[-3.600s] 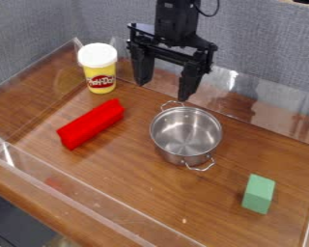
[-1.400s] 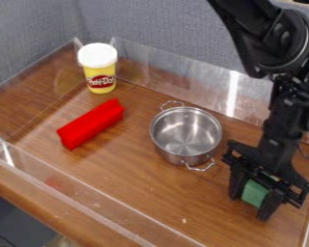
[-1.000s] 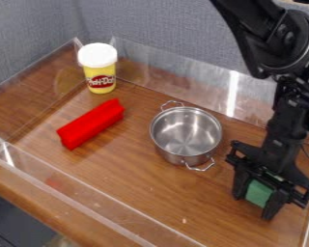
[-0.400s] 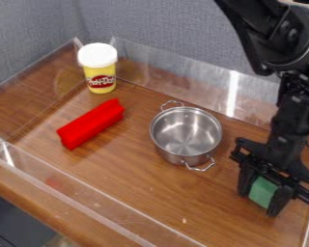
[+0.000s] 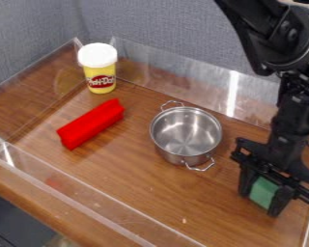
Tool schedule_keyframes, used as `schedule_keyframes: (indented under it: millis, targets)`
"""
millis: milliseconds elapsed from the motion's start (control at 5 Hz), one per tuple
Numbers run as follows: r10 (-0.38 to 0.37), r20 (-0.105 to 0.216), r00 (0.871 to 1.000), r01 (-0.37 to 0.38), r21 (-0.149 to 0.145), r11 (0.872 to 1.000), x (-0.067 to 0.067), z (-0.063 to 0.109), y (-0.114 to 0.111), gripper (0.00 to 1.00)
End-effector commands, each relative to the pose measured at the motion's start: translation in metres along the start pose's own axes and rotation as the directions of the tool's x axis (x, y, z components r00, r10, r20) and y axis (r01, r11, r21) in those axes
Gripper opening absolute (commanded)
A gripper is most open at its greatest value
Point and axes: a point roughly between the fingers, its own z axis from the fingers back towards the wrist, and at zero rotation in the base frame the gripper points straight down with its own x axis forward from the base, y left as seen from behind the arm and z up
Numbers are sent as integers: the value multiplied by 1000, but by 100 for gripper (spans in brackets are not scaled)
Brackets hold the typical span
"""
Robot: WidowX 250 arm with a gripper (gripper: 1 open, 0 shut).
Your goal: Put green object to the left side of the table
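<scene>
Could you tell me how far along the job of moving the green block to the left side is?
Done: the claw is down and shut on the small green rectangular block at the table's right end. In hand: that grip. Left: lifting it, carrying it left and setting it down.

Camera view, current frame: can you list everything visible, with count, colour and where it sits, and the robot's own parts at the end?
green object: one, green, front right of the table, between the gripper's fingers
steel pot: one, silver, centre of the table, left of the green block, upright and empty
red block: one, red, lying flat left of the pot
tub: one, yellow with a white lid, back left, upright
table: one, reddish-brown wood grain, edged by low clear walls
gripper: one, black, pointing down at the front right, shut on the green object
arm: one, black, reaching down from the upper right
</scene>
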Motion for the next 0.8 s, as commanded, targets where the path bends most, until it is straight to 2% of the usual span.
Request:
schedule_keyframes:
  millis: [0,200,600]
  targets:
    - [-11,32,999,11,-7,1000,4,9,-6,0]
    - [-8,26,1000,8,-9,1000,4,7,-6,0]
    - [3,-15,1000,-3,-17,1000,3,5,1,0]
